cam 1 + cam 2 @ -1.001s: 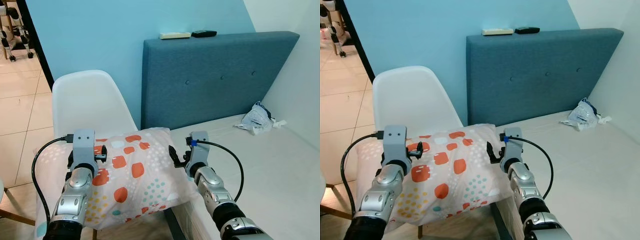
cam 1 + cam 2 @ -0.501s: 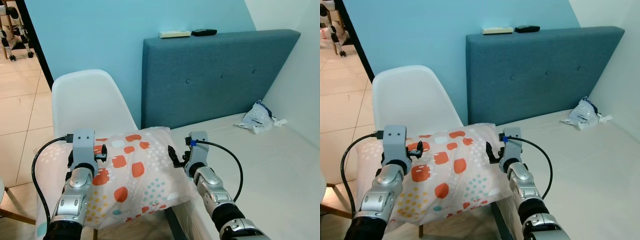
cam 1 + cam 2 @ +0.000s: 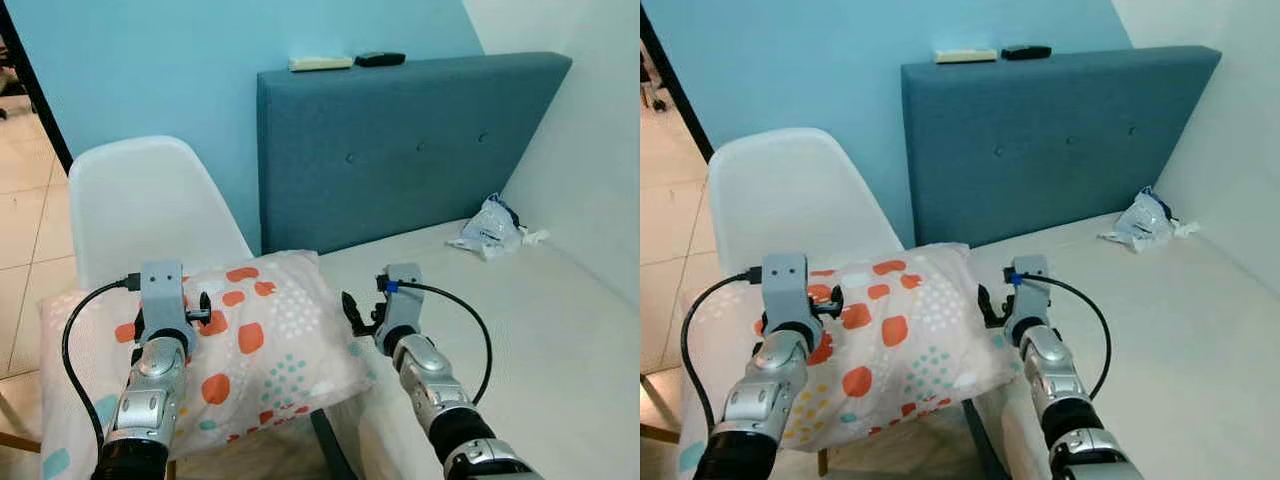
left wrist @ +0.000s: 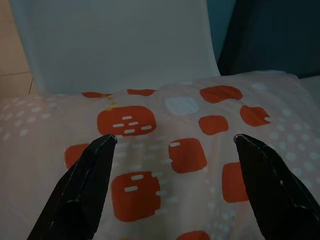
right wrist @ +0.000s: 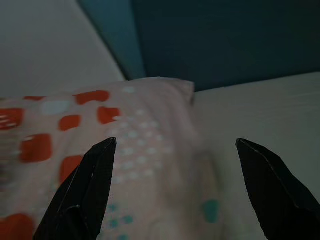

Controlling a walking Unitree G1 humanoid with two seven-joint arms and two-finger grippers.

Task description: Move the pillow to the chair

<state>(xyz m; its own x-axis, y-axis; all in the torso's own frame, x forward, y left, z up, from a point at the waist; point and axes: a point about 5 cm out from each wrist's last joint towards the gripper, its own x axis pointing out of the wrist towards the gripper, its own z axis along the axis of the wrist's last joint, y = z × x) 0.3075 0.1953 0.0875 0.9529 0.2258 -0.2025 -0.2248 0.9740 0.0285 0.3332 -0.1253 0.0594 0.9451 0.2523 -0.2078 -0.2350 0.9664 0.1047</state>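
I am looking down at the pillow (image 3: 250,345), which is lying on the chair (image 3: 140,205) seat under and between my two end effectors, its far corner overhanging toward the bed (image 3: 520,330). The left end effector (image 4: 175,145) is hovering over the pillow's orange squares with fingers spread wide, holding nothing. The right end effector (image 5: 172,150) is sitting at the pillow's bed-side edge, also wide open and empty. I am judging the pillow as placed; to finish well I should be lifting both arms straight up so no finger is snagging the cover and dragging it off the seat.
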